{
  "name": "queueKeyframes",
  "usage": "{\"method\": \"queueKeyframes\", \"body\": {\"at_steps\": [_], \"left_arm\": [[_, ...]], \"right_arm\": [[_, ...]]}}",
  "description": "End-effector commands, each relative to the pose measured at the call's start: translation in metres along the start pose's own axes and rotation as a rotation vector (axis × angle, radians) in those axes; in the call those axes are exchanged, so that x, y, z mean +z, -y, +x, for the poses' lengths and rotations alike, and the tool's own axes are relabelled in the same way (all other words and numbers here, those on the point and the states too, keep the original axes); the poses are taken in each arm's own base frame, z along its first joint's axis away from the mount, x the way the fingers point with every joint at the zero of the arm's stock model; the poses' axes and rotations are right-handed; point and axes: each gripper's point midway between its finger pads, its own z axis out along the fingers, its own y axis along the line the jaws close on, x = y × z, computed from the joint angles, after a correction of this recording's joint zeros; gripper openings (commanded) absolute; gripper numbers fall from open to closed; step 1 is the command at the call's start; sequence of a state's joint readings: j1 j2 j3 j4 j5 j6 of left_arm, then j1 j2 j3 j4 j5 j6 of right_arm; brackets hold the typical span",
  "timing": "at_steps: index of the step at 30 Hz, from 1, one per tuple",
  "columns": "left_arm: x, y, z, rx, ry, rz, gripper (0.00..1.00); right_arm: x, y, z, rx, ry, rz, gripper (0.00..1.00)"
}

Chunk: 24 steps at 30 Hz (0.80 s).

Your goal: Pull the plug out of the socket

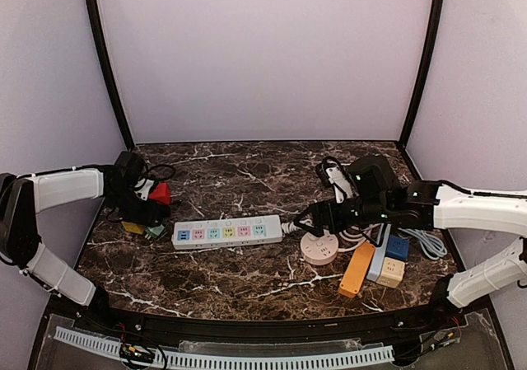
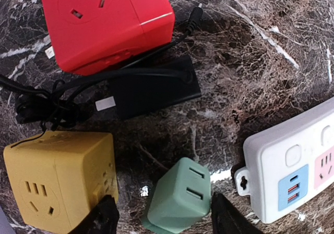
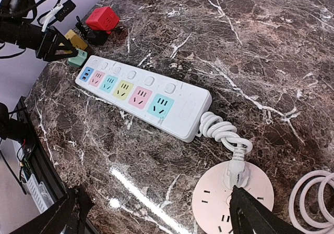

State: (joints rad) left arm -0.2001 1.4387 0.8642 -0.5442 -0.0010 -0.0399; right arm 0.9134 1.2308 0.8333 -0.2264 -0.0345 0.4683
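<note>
While spread wide, hangs low as the right end effector (image 3: 156,197) over the dark marble surface (image 3: 261,62), one fingertip (image 3: 248,208) just short of the white plug (image 3: 237,166). Plug off to that side, not between the fingers, seated in the round pink socket (image 3: 209,202). Beyond, joined by coiled cable, a long white power strip (image 3: 141,93). Farther out, likewise parted, the left end effector (image 2: 162,218) flanking a mint-green adapter (image 2: 177,195), near a yellow cube socket (image 2: 57,182) and a red cube socket (image 2: 104,20).
</note>
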Motion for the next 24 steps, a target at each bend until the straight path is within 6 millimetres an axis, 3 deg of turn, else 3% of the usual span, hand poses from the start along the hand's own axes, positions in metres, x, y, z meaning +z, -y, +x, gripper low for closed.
{"method": "queueKeyframes", "body": {"at_steps": [1,5,10,17,24], "left_arm": [[-0.006,-0.002,-0.001,0.008,-0.005,-0.004,0.68],[-0.013,-0.002,-0.005,0.012,0.024,-0.007,0.76],[-0.043,-0.003,-0.021,0.034,0.173,-0.046,0.78],[-0.079,0.049,-0.041,0.148,0.324,0.069,0.78],[-0.121,0.103,-0.104,0.192,0.459,0.247,0.77]], "right_arm": [[0.002,-0.01,-0.012,-0.001,0.03,-0.032,0.89],[0.004,-0.01,-0.01,-0.006,0.022,-0.031,0.88],[0.01,0.006,-0.003,0.002,-0.028,0.07,0.86],[0.024,0.03,0.014,0.0,-0.15,0.221,0.81],[0.046,0.05,0.036,-0.015,-0.275,0.406,0.73]]}}
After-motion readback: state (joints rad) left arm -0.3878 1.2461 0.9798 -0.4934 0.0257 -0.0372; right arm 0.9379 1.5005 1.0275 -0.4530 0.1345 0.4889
